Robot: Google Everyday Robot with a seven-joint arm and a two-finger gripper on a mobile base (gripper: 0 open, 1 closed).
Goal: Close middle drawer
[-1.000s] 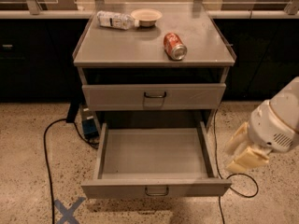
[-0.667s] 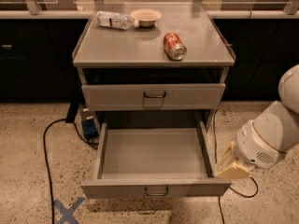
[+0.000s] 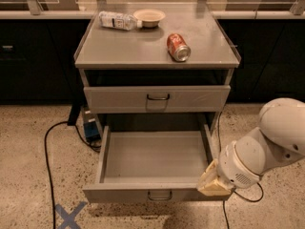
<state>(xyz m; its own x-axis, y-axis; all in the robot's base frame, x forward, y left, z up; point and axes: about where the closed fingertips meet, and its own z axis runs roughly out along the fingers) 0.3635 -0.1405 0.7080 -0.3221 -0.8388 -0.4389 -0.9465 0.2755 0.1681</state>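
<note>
The grey cabinet is seen with the middle drawer pulled far out beneath the shut upper drawer. The gripper is held at the drawer's front right corner. It is closed. Contact is judged to be the step in hand, and a straight push on the front panel toward the cabinet is called for next.

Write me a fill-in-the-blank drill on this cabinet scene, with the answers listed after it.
1. The middle drawer is pulled out and holds ____.
2. The gripper sits at that drawer's front ____ corner, as seen in the camera view.
3. On the cabinet top, the red soda can lies on its ____.
4. The bowl sits beside a clear plastic ____ lying down.

Missing words: nothing; right; side; bottle.
</note>
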